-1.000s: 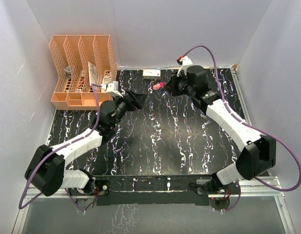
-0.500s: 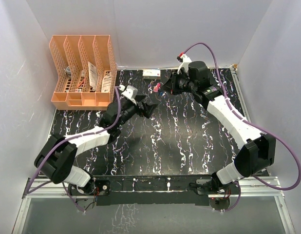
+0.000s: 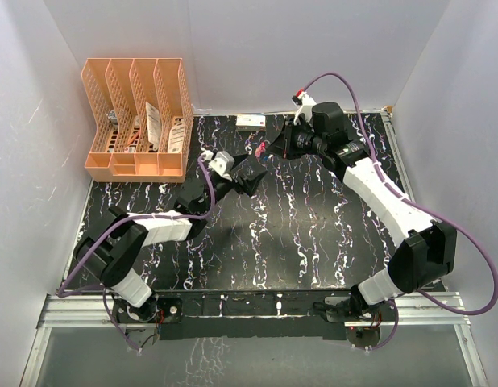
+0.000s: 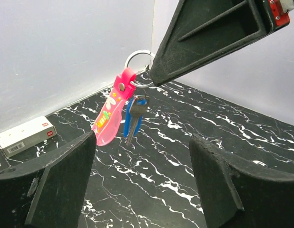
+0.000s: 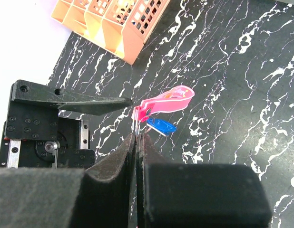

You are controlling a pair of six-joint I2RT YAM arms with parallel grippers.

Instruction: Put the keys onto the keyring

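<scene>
My right gripper (image 3: 271,149) is shut on the thin ring (image 4: 137,59) of the pink keyring (image 4: 110,114) and holds it in the air above the back of the table. The strap hangs down from the ring. A blue-headed key (image 4: 128,126) and a darker silver key (image 4: 136,115) hang on the ring beside the strap. In the right wrist view the strap (image 5: 168,101) and the blue key (image 5: 161,126) sit just past my shut fingertips (image 5: 130,142). My left gripper (image 4: 142,147) is open and empty, a little in front of the keyring and facing it.
An orange file organizer (image 3: 136,113) stands at the back left. A small white box (image 3: 251,121) lies by the back wall and also shows in the left wrist view (image 4: 24,137). White walls close the table on three sides.
My left arm has stretched right and forward, bringing its open gripper close to the keyring. My right gripper has barely moved with the keyring in it.
</scene>
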